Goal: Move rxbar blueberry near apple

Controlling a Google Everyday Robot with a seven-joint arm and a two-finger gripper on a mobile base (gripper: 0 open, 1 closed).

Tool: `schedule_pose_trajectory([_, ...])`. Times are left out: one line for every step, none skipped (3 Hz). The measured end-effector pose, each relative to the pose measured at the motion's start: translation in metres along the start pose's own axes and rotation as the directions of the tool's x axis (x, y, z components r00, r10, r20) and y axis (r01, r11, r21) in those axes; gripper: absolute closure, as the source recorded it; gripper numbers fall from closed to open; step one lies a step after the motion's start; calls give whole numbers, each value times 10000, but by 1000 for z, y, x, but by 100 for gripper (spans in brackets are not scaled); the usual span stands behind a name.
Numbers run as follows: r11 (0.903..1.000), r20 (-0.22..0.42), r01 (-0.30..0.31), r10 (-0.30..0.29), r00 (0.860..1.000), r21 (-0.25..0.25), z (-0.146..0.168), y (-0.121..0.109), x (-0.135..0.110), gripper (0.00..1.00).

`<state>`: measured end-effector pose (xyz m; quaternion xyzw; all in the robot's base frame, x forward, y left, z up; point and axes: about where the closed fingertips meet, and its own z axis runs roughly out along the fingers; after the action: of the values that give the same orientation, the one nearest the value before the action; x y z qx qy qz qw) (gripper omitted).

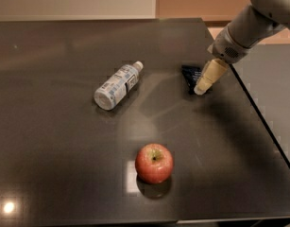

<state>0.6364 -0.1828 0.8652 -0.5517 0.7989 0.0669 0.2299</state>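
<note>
Your gripper (201, 89) sits at the rxbar blueberry (190, 74), perhaps touching; its grip state you cannot tell. The apple (154, 162) lies well apart toward 7 o'clock.

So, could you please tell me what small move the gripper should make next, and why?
Probably ease the gripper down and slightly left, onto the rxbar blueberry. Its tip is at the bar's right edge, not over it, and the bar lies flat, well apart from the apple.

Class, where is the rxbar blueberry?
Camera view, upper right: the rxbar blueberry lies on the table, right of the bottle, with the gripper at its right edge.
</note>
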Motion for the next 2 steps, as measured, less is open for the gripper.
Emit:
schedule_pose_trajectory([9999, -83, -99, 98, 9999, -77, 13, -7, 7, 0])
schedule_pose_trajectory([9996, -160, -161, 158, 9997, -230, 24, -9, 12, 0])
